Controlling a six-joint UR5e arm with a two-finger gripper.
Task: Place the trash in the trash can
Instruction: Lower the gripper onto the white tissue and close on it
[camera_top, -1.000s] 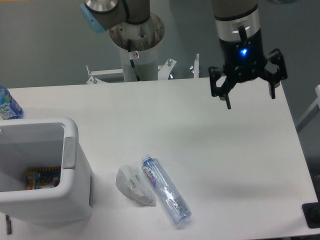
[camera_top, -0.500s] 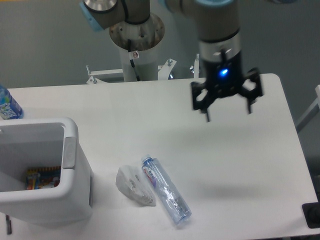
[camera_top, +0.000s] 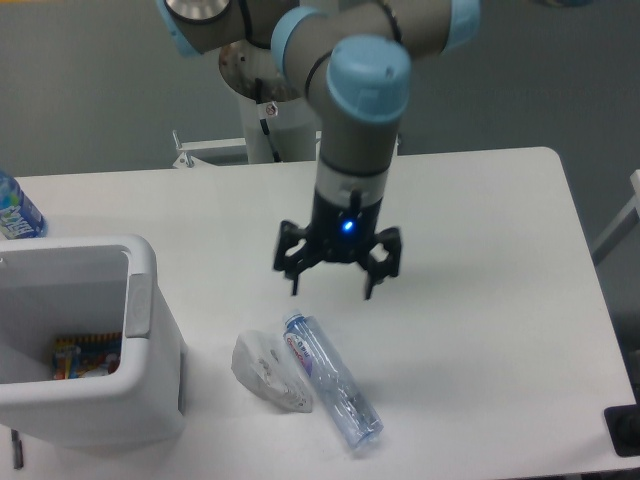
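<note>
While nothing is grasped yet, the step in hand looks like the approach to the first pick. Largest first: surface (camera_top: 480, 260), white, with rounded corners, grey wall behind and the arm's base at the far edge. Bin (camera_top: 150, 330) sits at the near left corner, some colourful packaging inside, hard to tell what. Arm hangs over mid-surface, gripper (camera_top: 334, 283) spread wide with nothing in it, above and just behind the trash. Crushed bottle (camera_top: 332, 378) lies flat near the front edge; wrapper (camera_top: 266, 371) touches its left side, between it and the bin. Blue-label bottle (camera_top: 14, 208) stands at far left, not trash. Next move probably calls for descending over one item, closing, then carrying left to the bin.
</note>
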